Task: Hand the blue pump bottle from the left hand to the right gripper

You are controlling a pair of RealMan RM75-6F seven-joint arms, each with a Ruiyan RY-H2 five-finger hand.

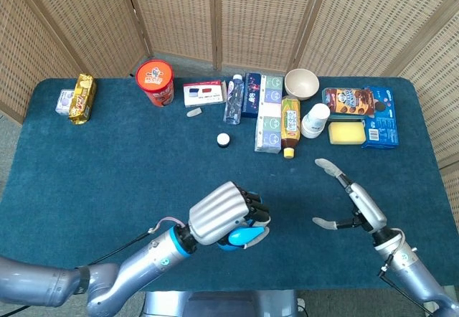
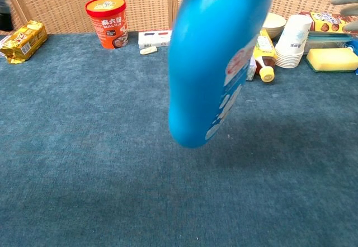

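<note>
Both hands are raised: left hand [image 1: 224, 220] clamps the blue pump bottle [image 2: 218, 62]; right hand [image 1: 351, 202], fingers spread apart, moves in towards it

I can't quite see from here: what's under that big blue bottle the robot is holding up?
Only bare blue table cloth shows beneath the blue pump bottle, which hangs in the air from the left hand. In the chest view its body covers some items behind it.

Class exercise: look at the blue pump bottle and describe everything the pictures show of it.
The blue pump bottle looks like glossy blue plastic with a white and red label. It hangs tilted above the table, clear of the cloth. The left hand grips its upper part, hiding most of it from the head view. The right hand moves closer, open, not touching it.
</note>
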